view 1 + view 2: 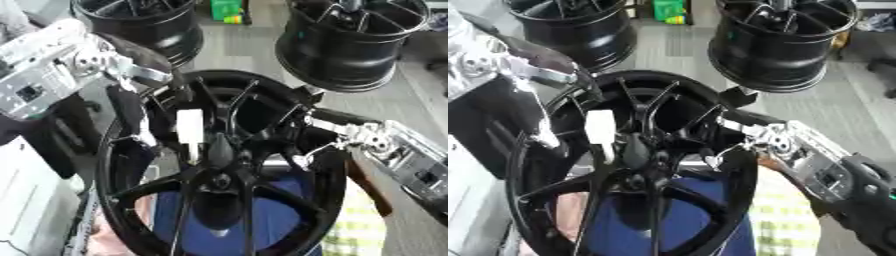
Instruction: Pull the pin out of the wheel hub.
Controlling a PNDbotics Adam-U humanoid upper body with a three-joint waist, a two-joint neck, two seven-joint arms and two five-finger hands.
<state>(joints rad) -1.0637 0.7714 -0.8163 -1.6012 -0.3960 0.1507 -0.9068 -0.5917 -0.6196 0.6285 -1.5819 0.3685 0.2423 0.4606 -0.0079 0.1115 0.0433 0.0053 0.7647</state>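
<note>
Both hands [140, 107] [328, 132] grip the wheel hub [219, 175]; white pin [190, 131] upright

Above the grey floor [241, 47] are two black wheel rims: the left rim [144, 22] and the right rim [354, 42] are well apart. A green thing [226, 10] is sitting on the floor between them, at the far edge.
</note>
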